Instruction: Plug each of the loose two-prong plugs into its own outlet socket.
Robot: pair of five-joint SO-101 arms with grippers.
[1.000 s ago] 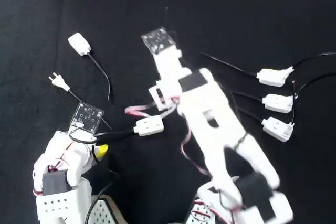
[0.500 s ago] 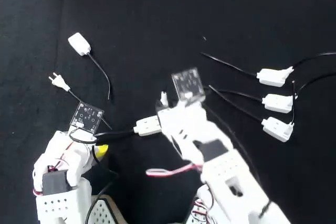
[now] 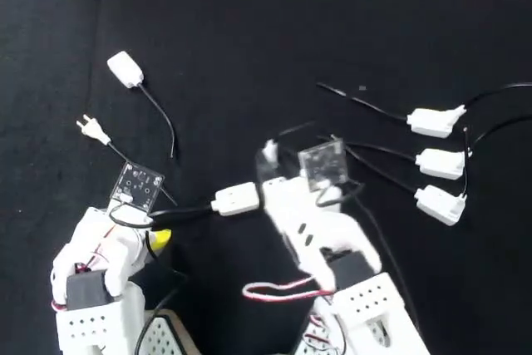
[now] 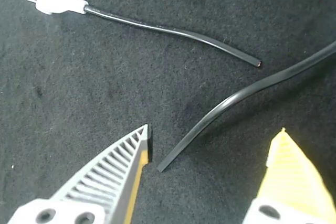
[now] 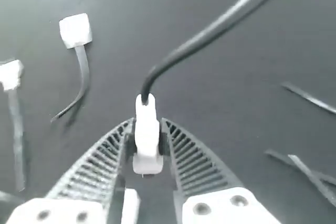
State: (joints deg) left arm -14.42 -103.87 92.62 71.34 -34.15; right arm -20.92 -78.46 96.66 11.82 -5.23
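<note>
Right fingers (image 5: 184,150) clamp white plastic two-prong plug (image 5: 147,140); left fingers (image 4: 121,156) spread, empty. We should square prongs to white rectangular outlet socket (image 3: 235,199) at seven o'clock.

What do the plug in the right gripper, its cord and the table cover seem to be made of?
The plug in the right gripper: white moulded plastic, smooth, slightly glossy. The cord: black rubber or vinyl sheath, it bends smoothly. The table cover: black cloth, likely felt, matte and finely grained.
</note>
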